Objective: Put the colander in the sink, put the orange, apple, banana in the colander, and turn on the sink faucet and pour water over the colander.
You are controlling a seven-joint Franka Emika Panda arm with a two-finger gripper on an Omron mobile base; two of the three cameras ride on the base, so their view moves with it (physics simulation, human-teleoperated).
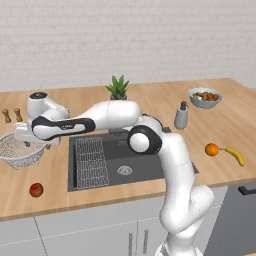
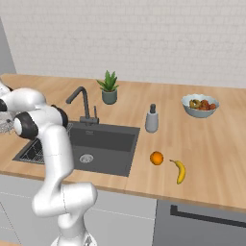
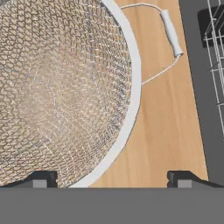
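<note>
The colander (image 1: 19, 151), a wide wire-mesh bowl, stands on the wooden counter left of the sink (image 1: 145, 167). My gripper (image 1: 34, 144) hangs open just above the side of the colander nearest the sink. In the hand view the gripper (image 3: 109, 181) straddles the colander's white rim (image 3: 136, 87): one fingertip over the mesh (image 3: 57, 87), the other over bare wood. The colander's wire handle (image 3: 170, 33) sticks out toward the sink. The apple (image 1: 36, 189) lies near the front edge. The orange (image 1: 211, 149) and banana (image 1: 235, 156) lie right of the sink. The faucet (image 2: 84, 103) stands behind the sink (image 2: 110, 144).
A flat wire rack (image 1: 91, 162) lies in the sink's left half. Behind the sink are a potted plant (image 1: 117, 88) and a soap dispenser (image 1: 181, 116). A blue bowl of fruit (image 1: 205, 97) sits at the back right. Two small shakers (image 1: 12, 115) stand behind the colander.
</note>
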